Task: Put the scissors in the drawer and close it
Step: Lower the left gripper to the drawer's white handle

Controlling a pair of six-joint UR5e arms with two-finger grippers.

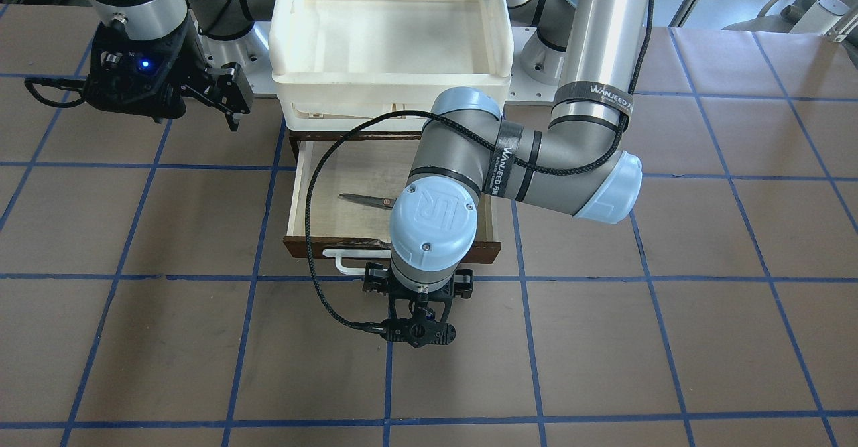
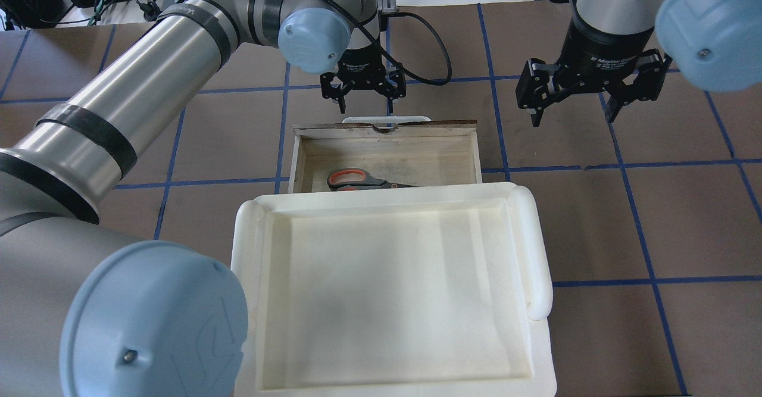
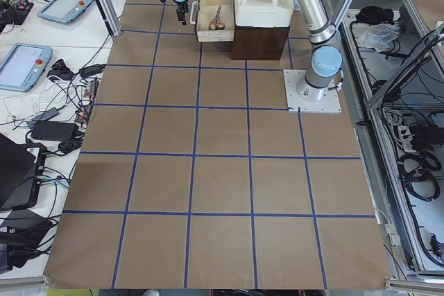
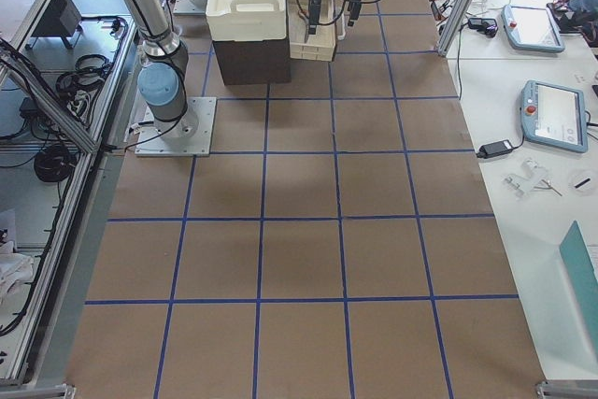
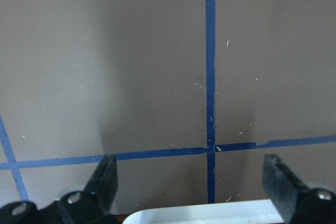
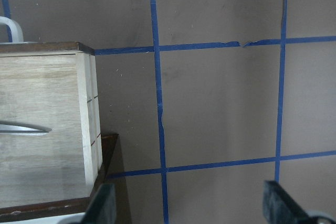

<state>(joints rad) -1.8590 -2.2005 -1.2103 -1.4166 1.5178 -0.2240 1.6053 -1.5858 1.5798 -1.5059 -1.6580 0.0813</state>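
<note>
The drawer (image 2: 417,125) stands pulled out from under the cream tray, its pale inside showing. The scissors (image 2: 357,178) lie flat inside it, orange-lined handles toward my left; the blade (image 1: 365,200) shows past my left wrist, and again (image 6: 23,127) in the right wrist view. My left gripper (image 2: 365,106) hangs open and holds nothing, just outside the drawer front. The white bar handle (image 5: 210,214) sits low between its fingers (image 5: 105,177). My right gripper (image 2: 571,114) is open and holds nothing, above the table beside the drawer's right wall (image 6: 89,114).
A cream-white plastic tray (image 2: 250,266) rests on top of the dark cabinet and overhangs the drawer's back. My left arm's elbow and forearm (image 1: 590,165) pass left of the drawer. Brown table paper with blue tape lines (image 2: 595,165) lies all around.
</note>
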